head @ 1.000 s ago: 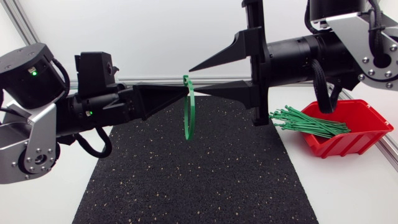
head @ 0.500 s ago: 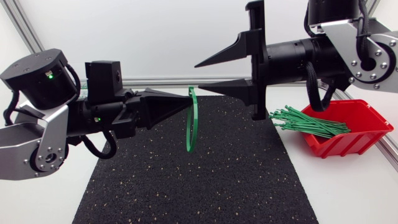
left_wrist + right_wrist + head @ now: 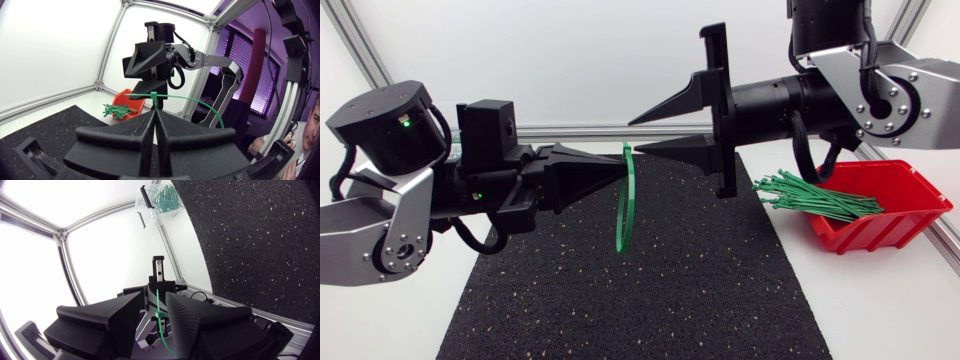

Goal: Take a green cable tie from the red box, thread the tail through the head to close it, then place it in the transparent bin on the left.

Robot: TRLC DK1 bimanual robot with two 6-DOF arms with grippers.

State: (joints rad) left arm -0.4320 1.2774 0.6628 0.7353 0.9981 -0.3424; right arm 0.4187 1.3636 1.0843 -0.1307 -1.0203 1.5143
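Green and bent into one loop, the cable tie [image 3: 624,205] hangs in the air above the middle of the mat, well clear of both containers. The left arm [image 3: 390,200] holds it: its jaws are pressed together, pinching the tie at the top of the loop, right at the head. In the left wrist view the head sits at the meeting tips of the two fingers. A short tail pokes out to one side and the strap [image 3: 200,102] arcs away to the other.

The right arm [image 3: 800,95] faces it from the opposite side with its jaws spread wide apart, gripping nothing. In the head view the lower finger [image 3: 670,148] ends just beside the top of the loop (whether it touches, I cannot tell). In the right wrist view the tie [image 3: 159,305] runs through the gap between the two fingers.

One red box [image 3: 895,225] stands on the white worktop [image 3: 880,300] under the right arm, just off the mat's edge. It holds a bundle of straight green ties [image 3: 815,195], too tangled to count, their ends jutting over its rim. One transparent bin [image 3: 162,205] shows in the right wrist view, with several looped green ties inside. One black speckled mat [image 3: 620,300] covers the worktop's centre.
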